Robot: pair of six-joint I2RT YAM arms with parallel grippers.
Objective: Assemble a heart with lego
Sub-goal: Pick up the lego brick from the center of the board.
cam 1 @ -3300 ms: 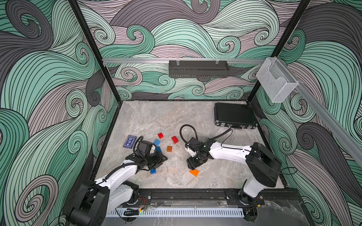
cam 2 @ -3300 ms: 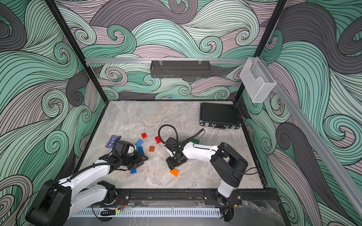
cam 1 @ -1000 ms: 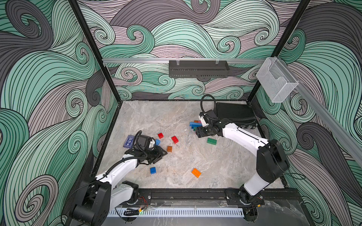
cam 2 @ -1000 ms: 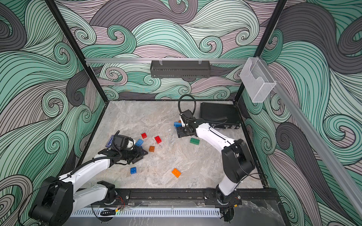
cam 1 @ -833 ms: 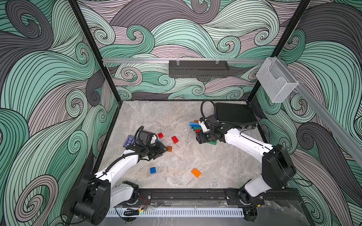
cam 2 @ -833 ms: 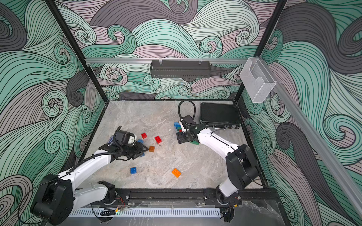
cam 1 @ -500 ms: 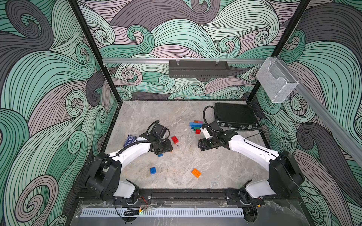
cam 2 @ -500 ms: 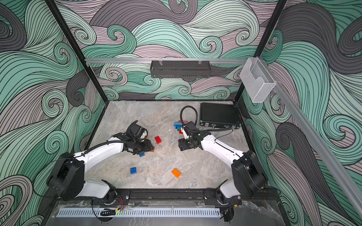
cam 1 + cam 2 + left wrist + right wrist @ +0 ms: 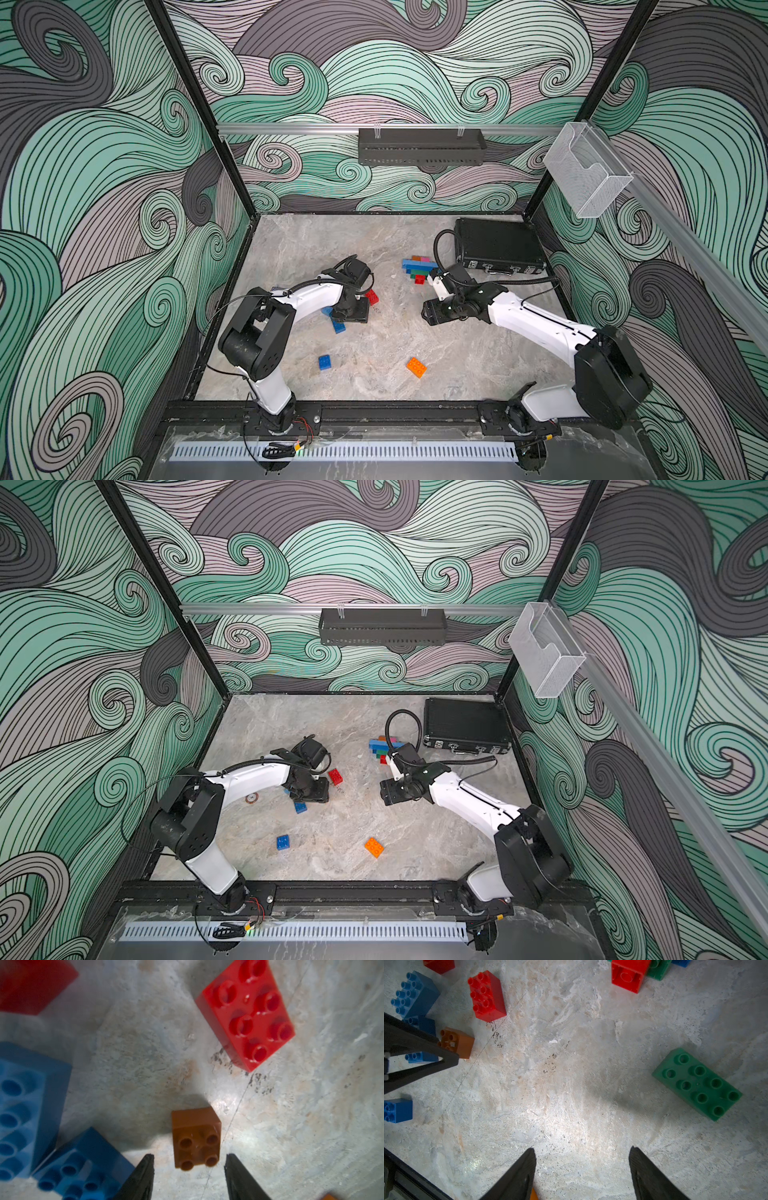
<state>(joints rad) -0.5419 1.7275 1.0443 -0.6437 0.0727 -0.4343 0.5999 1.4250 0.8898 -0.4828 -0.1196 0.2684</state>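
Left gripper (image 9: 189, 1156) sits part-open straddling the little brown brick (image 9: 196, 1138), mid-desk toward the left edge, not pinching it. Right gripper (image 9: 581, 1149) gapes wide over bare desk (image 9: 571, 1084), holding nothing.

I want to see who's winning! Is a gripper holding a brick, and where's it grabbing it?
Nothing is held. The left gripper is open, its tips either side of the small brown brick with gaps. The right gripper is open too.

Lab robot enclosure, wave-print walls (image 9: 83, 166), marble tabletop (image 9: 374, 249)
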